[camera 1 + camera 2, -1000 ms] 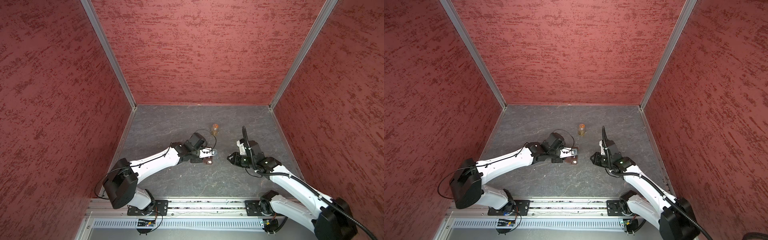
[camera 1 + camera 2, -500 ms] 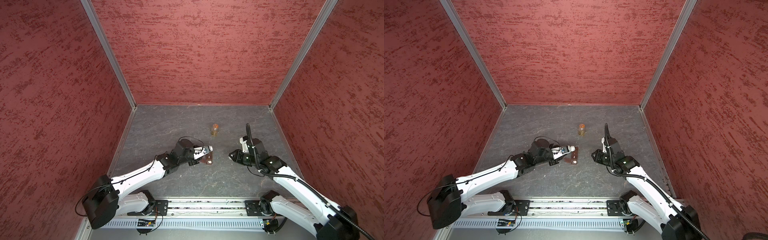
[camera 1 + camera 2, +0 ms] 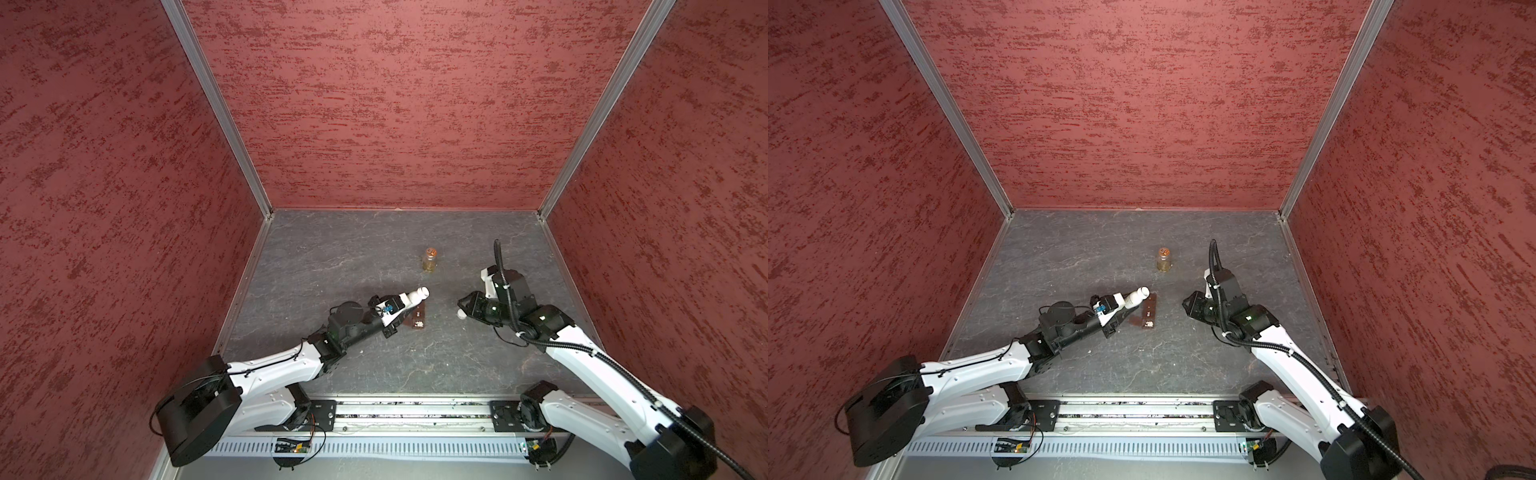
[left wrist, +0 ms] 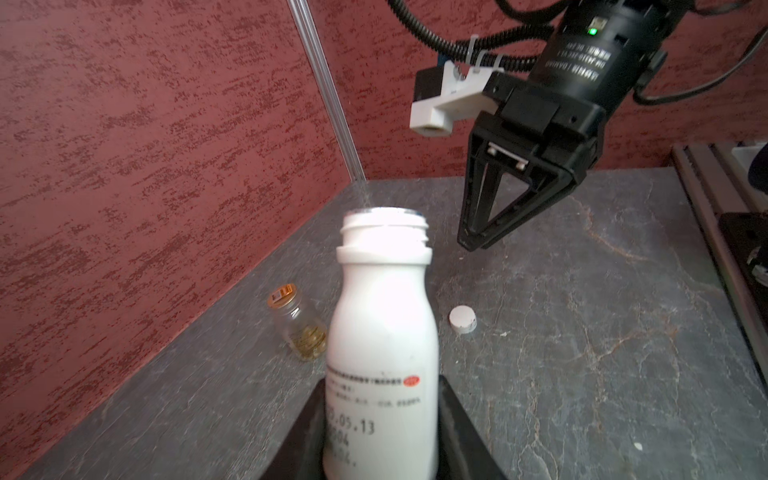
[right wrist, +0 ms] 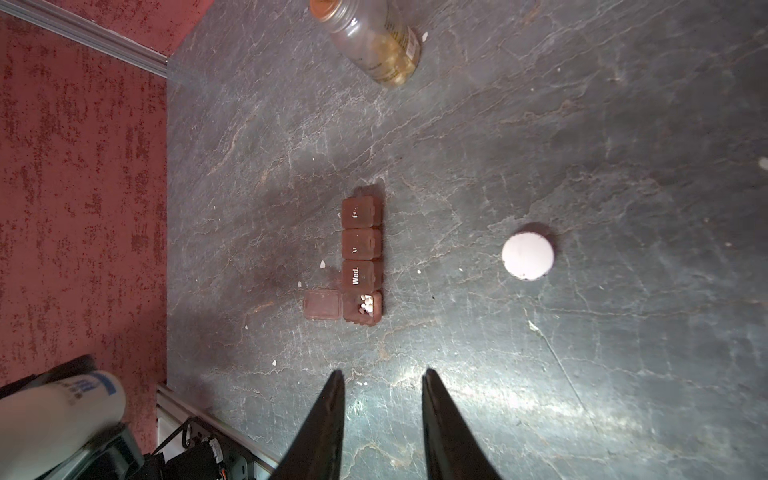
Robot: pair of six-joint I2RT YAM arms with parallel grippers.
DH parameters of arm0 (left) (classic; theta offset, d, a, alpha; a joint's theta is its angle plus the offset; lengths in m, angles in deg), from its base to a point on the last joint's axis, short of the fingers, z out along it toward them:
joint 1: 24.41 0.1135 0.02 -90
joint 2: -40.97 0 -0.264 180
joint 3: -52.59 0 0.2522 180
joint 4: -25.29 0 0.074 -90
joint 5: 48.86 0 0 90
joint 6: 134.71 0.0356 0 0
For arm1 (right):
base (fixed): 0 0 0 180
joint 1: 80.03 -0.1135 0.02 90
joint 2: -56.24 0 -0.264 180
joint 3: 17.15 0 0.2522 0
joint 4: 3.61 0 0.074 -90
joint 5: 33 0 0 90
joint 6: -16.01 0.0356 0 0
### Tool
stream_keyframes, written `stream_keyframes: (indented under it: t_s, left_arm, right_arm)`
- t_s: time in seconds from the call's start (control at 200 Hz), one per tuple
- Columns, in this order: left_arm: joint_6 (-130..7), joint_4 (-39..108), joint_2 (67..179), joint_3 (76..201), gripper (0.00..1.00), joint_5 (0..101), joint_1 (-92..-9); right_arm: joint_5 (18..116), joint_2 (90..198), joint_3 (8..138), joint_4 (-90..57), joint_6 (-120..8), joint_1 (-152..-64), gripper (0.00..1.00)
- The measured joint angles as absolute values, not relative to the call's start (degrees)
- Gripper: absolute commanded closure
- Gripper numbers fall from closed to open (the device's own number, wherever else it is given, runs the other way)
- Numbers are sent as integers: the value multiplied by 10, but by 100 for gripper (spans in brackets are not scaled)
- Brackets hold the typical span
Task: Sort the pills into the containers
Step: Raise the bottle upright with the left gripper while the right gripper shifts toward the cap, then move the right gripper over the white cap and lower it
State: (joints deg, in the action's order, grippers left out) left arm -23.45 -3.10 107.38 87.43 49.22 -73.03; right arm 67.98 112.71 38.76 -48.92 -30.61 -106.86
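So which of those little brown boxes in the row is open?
The end compartment beside the one marked Wed.: its lid is flipped aside and white pills show inside. The other three are shut.

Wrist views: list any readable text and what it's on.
"Wed." on one closed lid of the pill box.
"05.13" on the label of the white bottle; the digits before it are cut off, and the lines above and below are too blurred to read.
Other pill box lids: faint white marks, unreadable.
Black motor on the right arm: upside-down white print, too blurred.
Amber bottle: label unreadable.
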Motion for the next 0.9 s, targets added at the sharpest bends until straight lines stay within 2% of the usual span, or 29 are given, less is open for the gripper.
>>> stream_keyframes:
  t_s: [0.261, 0.556, 0.902]
  left_arm:
    - [-274, -185, 1144, 853, 100, 499, -738]
    - [-301, -287, 1192, 836, 100, 501, -753]
    - [-323, -379, 1269, 824, 100, 501, -761]
  right_arm:
    - [652, 1149, 396, -523, -300, -1069, 65]
    - [614, 1196, 419, -560, -301, -1069, 62]
    - [566, 1255, 449, -600, -323, -1068, 53]
